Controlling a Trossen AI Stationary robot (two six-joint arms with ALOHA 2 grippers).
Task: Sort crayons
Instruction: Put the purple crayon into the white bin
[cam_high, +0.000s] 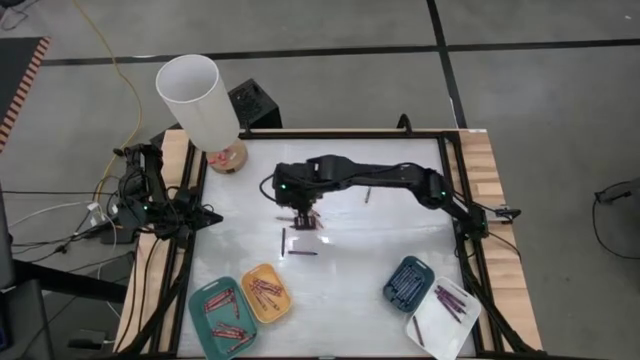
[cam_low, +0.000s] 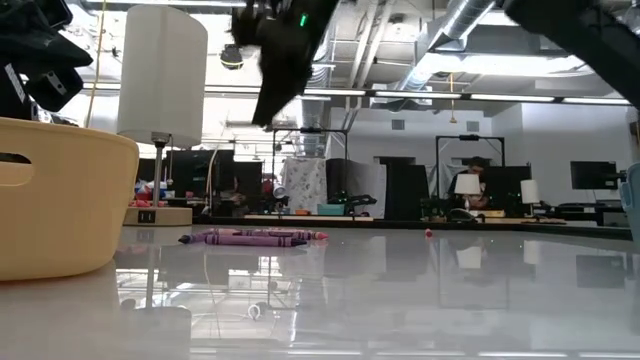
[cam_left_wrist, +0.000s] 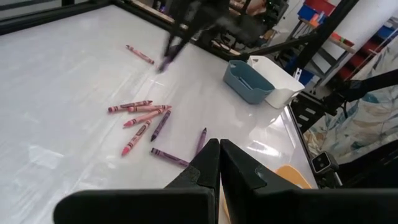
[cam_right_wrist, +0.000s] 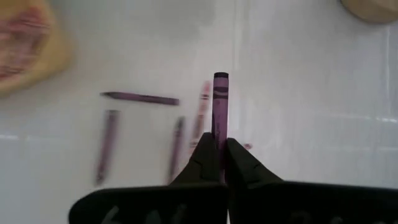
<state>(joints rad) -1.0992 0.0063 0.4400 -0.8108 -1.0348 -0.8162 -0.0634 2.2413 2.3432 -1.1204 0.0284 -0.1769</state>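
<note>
Two arms in view. Right gripper reaches over table centre, fingers clamped on a purple crayon, lifted above the loose crayons lying mid-table. Left gripper waits at the left edge, fingers pressed together, holding nothing.

Near-left edge: teal tray and yellow tray, both holding crayons. Near-right corner: dark-blue tray and white tray, touching, both holding crayons. One stray crayon lies far right of centre. White tabletop open between scatter and trays. Lamp stands at far-left corner.
</note>
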